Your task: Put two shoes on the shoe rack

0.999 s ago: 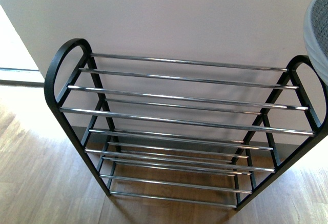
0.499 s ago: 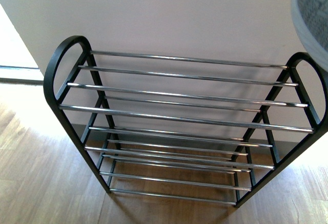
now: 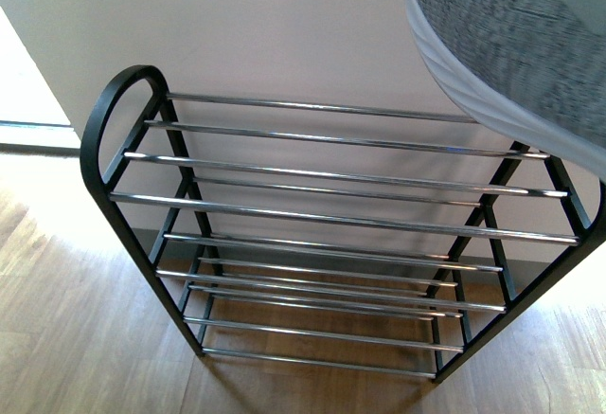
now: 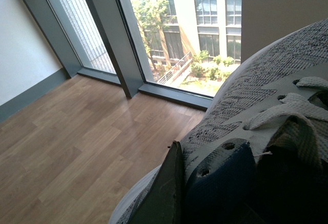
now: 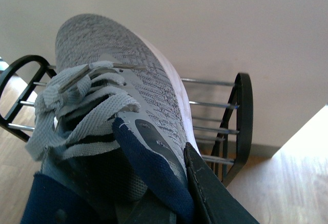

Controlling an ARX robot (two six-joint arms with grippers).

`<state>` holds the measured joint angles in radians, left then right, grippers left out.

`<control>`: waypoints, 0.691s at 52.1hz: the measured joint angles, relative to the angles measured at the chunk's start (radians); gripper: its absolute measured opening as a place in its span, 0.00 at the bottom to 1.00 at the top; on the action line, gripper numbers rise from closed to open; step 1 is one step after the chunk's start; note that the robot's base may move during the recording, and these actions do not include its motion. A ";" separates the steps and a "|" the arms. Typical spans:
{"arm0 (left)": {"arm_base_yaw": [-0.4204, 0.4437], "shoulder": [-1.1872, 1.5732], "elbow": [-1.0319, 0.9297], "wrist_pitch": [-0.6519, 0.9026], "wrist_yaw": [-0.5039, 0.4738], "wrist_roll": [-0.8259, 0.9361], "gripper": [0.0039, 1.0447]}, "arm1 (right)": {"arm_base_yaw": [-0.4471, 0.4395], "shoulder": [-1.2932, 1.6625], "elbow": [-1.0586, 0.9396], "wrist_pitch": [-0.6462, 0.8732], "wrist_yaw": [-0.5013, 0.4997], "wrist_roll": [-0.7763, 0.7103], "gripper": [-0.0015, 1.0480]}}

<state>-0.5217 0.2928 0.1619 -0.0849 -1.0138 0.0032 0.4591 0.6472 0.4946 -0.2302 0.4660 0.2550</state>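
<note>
Front view takes in the shoe rack (image 3: pixel 92 135) standing on a wood floor (image 3: pixel 76 338) against a plain pale wall (image 3: pixel 331 26), all three tiers of chrome bars bare. A grey shoe (image 3: pixel 511 45) fills the upper right corner, very close to the lens, its white sole edge turned down toward the rack. It hides the rack's right rounded frame top and the far ends of the two rear top bars; neither arm shows here.

Right wrist view gives what that one cannot. The right gripper (image 5: pixel 174 183) is clamped on the shoe's navy-lined collar, with one dark finger (image 5: pixel 210 193) pressed to the outside and the other hidden inside the shoe. The grey shoe (image 5: pixel 128 80) points toe-first at the wall, with the rack (image 5: pixel 245 116) beyond and beneath it. The sole is not touching a bar yet.

Left wrist view alone shows the other shoe (image 4: pixel 256 90), held off the floor (image 4: pixel 77 147) and facing tall windows (image 4: pixel 179 29) with a building and trees outside, no rack in sight. The left gripper (image 4: pixel 205 193) is closed on its collar, one finger (image 4: pixel 161 193) flat against the knit side, its partner out of sight
</note>
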 joint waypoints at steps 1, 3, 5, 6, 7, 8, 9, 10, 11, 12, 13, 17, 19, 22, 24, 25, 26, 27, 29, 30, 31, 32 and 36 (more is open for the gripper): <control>0.000 0.000 0.000 0.000 0.000 0.000 0.01 | -0.004 0.027 0.011 -0.001 -0.002 0.024 0.01; 0.000 0.000 0.000 0.000 0.000 0.000 0.01 | -0.013 0.066 0.026 -0.001 -0.010 0.051 0.01; 0.000 0.000 0.000 0.000 0.000 0.000 0.01 | -0.023 0.103 0.040 -0.001 -0.023 0.092 0.01; 0.000 0.000 0.000 0.000 0.000 0.000 0.01 | -0.027 0.126 0.048 -0.001 -0.028 0.107 0.01; 0.000 0.000 0.000 0.000 0.000 0.000 0.01 | -0.031 0.137 0.053 0.001 -0.031 0.120 0.01; 0.000 0.000 0.000 0.000 0.000 0.000 0.01 | -0.037 0.159 0.061 0.004 -0.039 0.138 0.01; 0.000 0.000 0.000 0.000 0.000 0.000 0.01 | -0.041 0.170 0.065 0.005 -0.043 0.148 0.01; 0.000 0.000 0.000 0.000 0.000 0.000 0.01 | -0.050 0.191 0.074 0.008 -0.044 0.164 0.01; 0.000 0.000 0.000 0.000 0.001 0.000 0.01 | -0.058 0.211 0.082 0.009 -0.043 0.176 0.01; 0.000 0.000 0.000 0.000 0.001 0.000 0.01 | -0.066 0.233 0.089 0.016 -0.043 0.190 0.01; 0.000 0.000 0.000 0.000 0.001 0.000 0.01 | -0.075 0.253 0.095 0.021 -0.047 0.204 0.01; 0.000 0.000 0.000 0.000 0.000 0.000 0.01 | -0.105 0.320 0.119 0.028 -0.064 0.260 0.01; 0.000 0.000 0.000 0.000 0.000 0.000 0.01 | -0.113 0.348 0.129 0.028 -0.068 0.278 0.01; 0.000 0.000 0.000 0.000 0.000 0.000 0.01 | -0.121 0.407 0.150 0.027 -0.074 0.326 0.01; 0.000 0.000 0.000 0.000 0.000 0.000 0.01 | -0.122 0.435 0.160 0.027 -0.077 0.350 0.01; 0.000 0.000 0.000 0.000 0.000 0.000 0.01 | -0.125 0.449 0.167 0.025 -0.081 0.369 0.01; 0.000 0.000 0.000 0.000 0.001 0.000 0.01 | -0.125 0.455 0.171 0.024 -0.081 0.377 0.01; 0.000 0.000 0.000 0.000 0.001 0.000 0.01 | -0.125 0.469 0.177 0.024 -0.080 0.385 0.01; 0.000 0.000 0.000 0.000 0.000 0.000 0.01 | -0.128 0.488 0.188 0.025 -0.074 0.404 0.01; 0.000 0.000 0.000 0.000 0.000 0.000 0.01 | -0.131 0.499 0.196 0.024 -0.075 0.414 0.01; 0.000 0.000 0.000 0.000 0.000 0.000 0.01 | -0.132 0.505 0.200 0.024 -0.077 0.425 0.01; 0.000 0.000 0.000 0.000 0.000 0.000 0.01 | -0.134 0.518 0.208 0.024 -0.077 0.438 0.01; 0.000 0.000 0.000 0.000 0.000 0.000 0.01 | -0.140 0.555 0.232 0.022 -0.066 0.471 0.01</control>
<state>-0.5217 0.2928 0.1619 -0.0849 -1.0138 0.0032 0.3195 1.2022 0.7269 -0.2085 0.4000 0.7258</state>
